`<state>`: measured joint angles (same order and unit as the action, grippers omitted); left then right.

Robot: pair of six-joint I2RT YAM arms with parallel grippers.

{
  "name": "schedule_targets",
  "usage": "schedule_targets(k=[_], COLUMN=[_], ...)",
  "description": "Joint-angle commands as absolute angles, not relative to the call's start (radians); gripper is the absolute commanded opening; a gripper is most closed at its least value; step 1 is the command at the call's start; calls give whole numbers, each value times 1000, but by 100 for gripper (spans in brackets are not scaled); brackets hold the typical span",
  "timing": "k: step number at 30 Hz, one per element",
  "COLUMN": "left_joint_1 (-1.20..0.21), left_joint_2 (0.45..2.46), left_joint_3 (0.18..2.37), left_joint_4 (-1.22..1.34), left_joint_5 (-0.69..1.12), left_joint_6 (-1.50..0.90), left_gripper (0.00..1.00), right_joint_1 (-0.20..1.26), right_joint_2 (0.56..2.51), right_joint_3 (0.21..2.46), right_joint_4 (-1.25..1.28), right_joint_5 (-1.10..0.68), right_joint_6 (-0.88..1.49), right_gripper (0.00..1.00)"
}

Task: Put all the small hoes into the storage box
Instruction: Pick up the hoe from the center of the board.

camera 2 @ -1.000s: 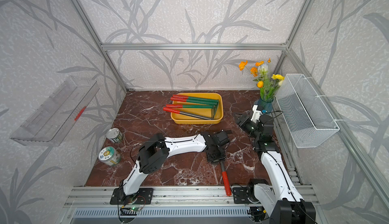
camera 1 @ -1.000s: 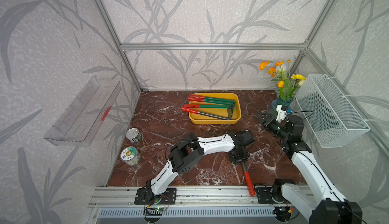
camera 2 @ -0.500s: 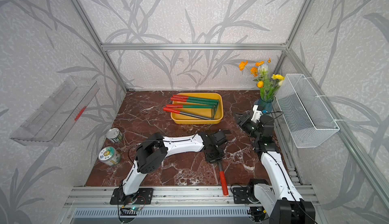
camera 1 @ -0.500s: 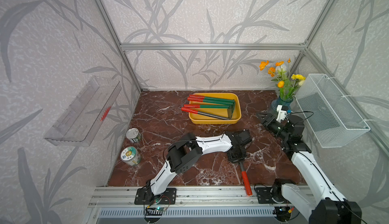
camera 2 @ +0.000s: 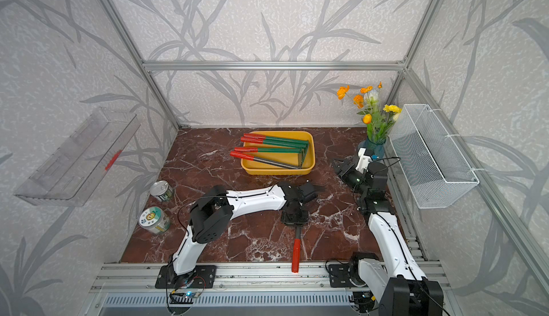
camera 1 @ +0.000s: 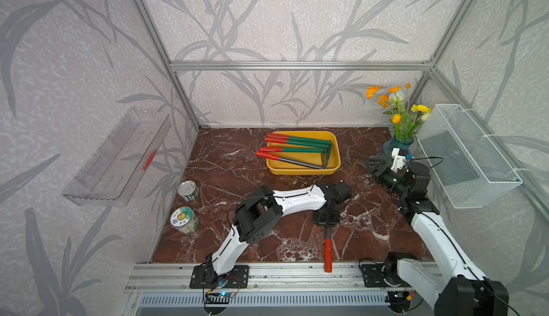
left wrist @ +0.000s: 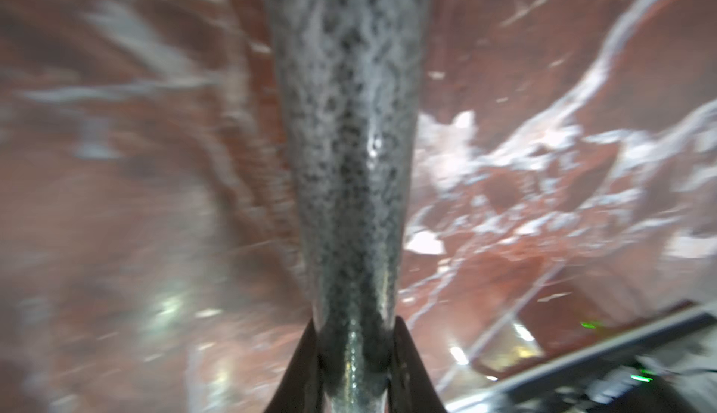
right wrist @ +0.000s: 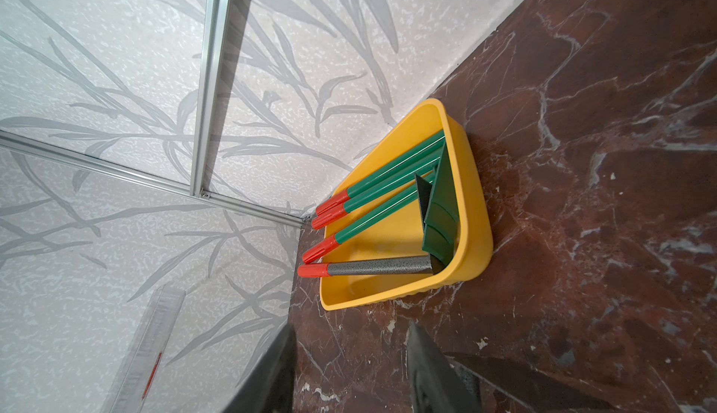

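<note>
The left fingers (left wrist: 306, 360) are clamped on the grey shaft of the small hoe (camera 1: 327, 255) — long axis front-to-back at the front edge of the table (camera 1: 237, 163), storage box (camera 1: 303, 171) further back; right fingers (right wrist: 430, 376) apart, empty.

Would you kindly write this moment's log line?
left jaws: shut on red-handled small hoe; right jaws: open; yellow plastic storage box: hoe outside

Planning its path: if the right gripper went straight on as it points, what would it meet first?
Probably the yellow storage box, at its near side; the right gripper aims at it, though depth is unclear.
</note>
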<state>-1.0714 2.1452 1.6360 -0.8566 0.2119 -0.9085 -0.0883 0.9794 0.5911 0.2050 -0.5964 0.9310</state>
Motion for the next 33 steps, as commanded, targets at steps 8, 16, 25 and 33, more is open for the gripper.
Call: schedule_targets(k=[8,16,25,33], left_joint_1=[-1074,-1060,-920,-913], left_joint_2=[1982,1837,1677,1675], left_joint_3=[1712,1599,1401,1228], left_joint_4=[-1069,-857,-674,-612], left_joint_5=[-315,-444,-251,-183], left_joint_6=[-474,-198,-118,-178], left_gripper=[0,0,0,0], right_joint_1=[-94,-55,30,79], right_joint_2=[968,978,1065,1099], right_joint_3=[725,865,893,860], right_joint_4=[56,-180,-282,-250], right_joint_5=[-698,-826,-772,-710], right_joint_6=[777,506,339,347], right_gripper=[47,47,47,47])
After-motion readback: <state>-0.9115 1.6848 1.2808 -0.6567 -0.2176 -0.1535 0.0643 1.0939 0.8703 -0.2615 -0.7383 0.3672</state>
